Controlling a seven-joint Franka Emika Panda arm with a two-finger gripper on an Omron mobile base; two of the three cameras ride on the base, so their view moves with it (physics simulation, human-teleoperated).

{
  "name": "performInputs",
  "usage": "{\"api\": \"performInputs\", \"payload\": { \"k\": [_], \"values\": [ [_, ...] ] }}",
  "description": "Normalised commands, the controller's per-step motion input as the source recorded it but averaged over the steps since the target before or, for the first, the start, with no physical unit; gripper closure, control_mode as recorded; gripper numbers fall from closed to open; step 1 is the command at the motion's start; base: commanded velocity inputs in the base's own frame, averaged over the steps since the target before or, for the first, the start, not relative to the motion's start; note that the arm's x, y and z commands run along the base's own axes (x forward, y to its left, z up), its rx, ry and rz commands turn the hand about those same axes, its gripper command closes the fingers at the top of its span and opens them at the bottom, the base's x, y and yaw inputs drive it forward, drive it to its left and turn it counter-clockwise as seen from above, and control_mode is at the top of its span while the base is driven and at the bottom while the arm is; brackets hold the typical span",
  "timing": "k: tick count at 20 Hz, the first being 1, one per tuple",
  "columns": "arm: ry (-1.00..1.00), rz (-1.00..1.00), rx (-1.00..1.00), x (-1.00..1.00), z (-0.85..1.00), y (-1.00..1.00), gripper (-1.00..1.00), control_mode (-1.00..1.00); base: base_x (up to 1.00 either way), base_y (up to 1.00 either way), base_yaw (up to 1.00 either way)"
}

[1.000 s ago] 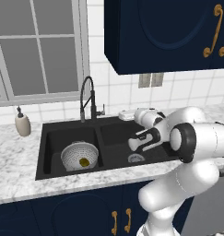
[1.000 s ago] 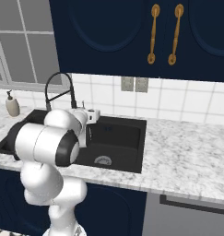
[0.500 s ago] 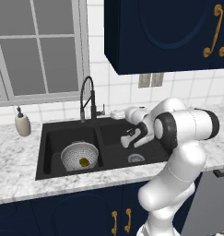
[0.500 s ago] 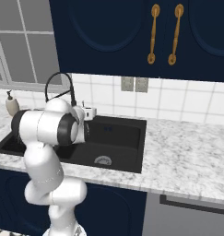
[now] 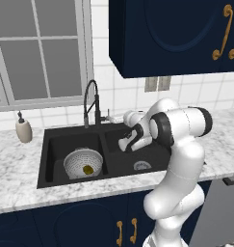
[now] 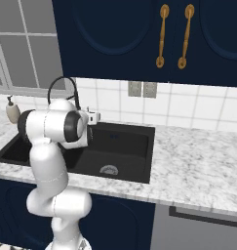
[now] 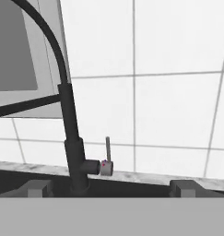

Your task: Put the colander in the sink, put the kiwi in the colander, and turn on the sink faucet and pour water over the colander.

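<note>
The colander (image 5: 83,161) sits in the left basin of the black sink (image 5: 43,162), with the kiwi (image 5: 88,170) lying inside it. The dark arched sink faucet (image 5: 91,104) stands behind the divider between the basins, its spout out over the left basin. No water runs from it. My gripper (image 5: 119,117) hovers over the back of the right basin, pointing at the faucet's small side lever (image 7: 107,160). In the hand view the faucet (image 7: 69,133) stands left of centre and the lever lies between my wide-spread fingertips (image 7: 39,188). The gripper (image 6: 96,117) is open and empty.
A beige soap dispenser (image 5: 23,129) stands on the marble counter left of the sink. The right basin holds just its round metal drain (image 5: 142,165). Dark blue wall cabinets (image 5: 171,34) hang above the arm, and a window (image 5: 36,48) sits behind the faucet.
The hand has risen from over the right basin and swung left and back to the faucet's lever. The jaws have stayed wide open. Colander and kiwi have not moved.
</note>
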Motion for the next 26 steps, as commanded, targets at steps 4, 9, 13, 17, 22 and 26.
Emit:
{"api": "performInputs", "payload": {
  "k": [4,9,13,17,22,26],
  "values": [
    [0.0,0.0,0.0,0.37,-0.18,0.06,-1.0,-1.0,0.0,0.0,0.0],
    [0.0,0.0,0.0,0.29,-0.17,0.04,-1.0,-1.0,0.0,0.0,0.0],
    [0.0,0.0,0.0,0.25,-0.15,0.07,-1.0,-1.0,0.0,0.0,0.0],
    [0.0,0.0,0.0,0.31,-0.12,0.15,-1.0,-1.0,0.0,0.0,0.0],
    [0.0,0.0,0.0,0.38,-0.17,0.21,-1.0,-1.0,0.0,0.0,0.0],
    [0.01,0.0,0.0,0.32,-0.15,0.18,-1.0,-1.0,0.0,0.0,0.0]
  ]
}}
